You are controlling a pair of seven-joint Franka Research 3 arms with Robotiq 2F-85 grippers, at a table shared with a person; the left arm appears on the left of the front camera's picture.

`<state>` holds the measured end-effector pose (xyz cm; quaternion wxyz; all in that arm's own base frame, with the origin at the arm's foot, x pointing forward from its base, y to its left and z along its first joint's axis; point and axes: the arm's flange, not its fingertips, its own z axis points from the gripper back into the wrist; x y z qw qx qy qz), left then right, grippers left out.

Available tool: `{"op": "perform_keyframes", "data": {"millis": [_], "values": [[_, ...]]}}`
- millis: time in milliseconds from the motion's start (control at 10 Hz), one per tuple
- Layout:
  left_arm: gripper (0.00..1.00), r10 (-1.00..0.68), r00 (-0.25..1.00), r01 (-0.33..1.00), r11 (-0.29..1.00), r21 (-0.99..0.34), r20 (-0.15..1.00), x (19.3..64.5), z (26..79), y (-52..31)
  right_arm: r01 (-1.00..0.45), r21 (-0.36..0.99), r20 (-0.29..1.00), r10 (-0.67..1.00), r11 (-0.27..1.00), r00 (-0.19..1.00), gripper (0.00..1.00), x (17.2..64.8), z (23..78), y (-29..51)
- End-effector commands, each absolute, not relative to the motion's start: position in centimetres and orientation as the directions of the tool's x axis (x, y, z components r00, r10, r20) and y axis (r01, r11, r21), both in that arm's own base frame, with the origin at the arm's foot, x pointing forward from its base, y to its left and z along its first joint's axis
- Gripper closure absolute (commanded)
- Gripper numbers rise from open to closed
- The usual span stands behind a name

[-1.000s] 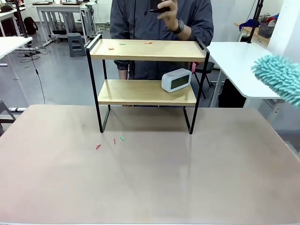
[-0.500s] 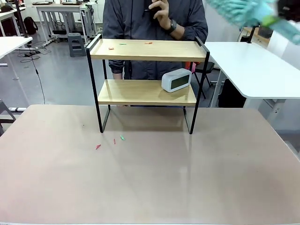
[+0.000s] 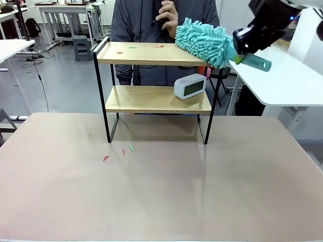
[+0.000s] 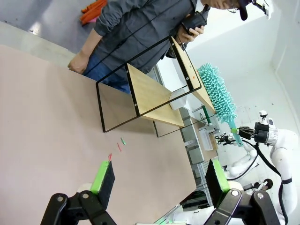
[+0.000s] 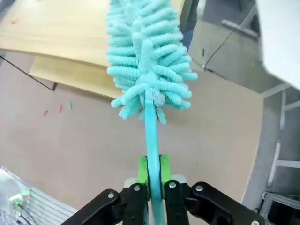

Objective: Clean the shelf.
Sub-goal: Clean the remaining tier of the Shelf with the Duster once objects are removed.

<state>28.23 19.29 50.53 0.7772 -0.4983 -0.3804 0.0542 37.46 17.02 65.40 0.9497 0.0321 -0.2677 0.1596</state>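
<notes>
Two-tier wooden shelf (image 3: 146,53), black frame, right tool (image 5: 153,169) clamping duster (image 3: 202,39), left tool (image 4: 159,174) spread wide

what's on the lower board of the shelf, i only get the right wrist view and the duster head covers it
observer: A white clock sits on the lower board of the shelf, toward its right end.
operator: ok, anyone near the far side
observer: Yes, a person stands right behind the shelf, with one hand raised just beyond the duster head.
operator: and what's the other arm doing
observer: The left end effector is open with nothing between its pads. It is above the table, pointing toward the shelf.
</notes>
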Motion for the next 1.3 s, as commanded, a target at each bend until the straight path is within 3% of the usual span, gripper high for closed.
{"op": "perform_keyframes", "data": {"millis": [0,200,600,1200], "values": [[0.0,0.467,0.689,0.318,0.494,-0.809,0.555,28.3,50.6,19.1,-0.295,-0.038,0.56,0.265,0.955,0.785,0.88,36.6,66.7,18.1],[0.0,0.467,0.689,0.318,0.494,-0.809,0.555,28.3,50.6,19.1,-0.324,-0.026,0.526,0.289,0.946,0.8,0.88,37.2,65.7,17.3],[0.0,0.467,0.689,0.318,0.494,-0.809,0.555,28.3,50.6,19.1,-0.338,-0.141,0.488,0.362,0.931,0.794,0.88,41.6,71.2,22.0],[0.0,0.467,0.689,0.318,0.494,-0.809,0.555,28.3,50.6,19.1,-0.495,-0.1,0.397,0.491,0.863,0.776,0.88,43.7,69.4,26.7]]}}
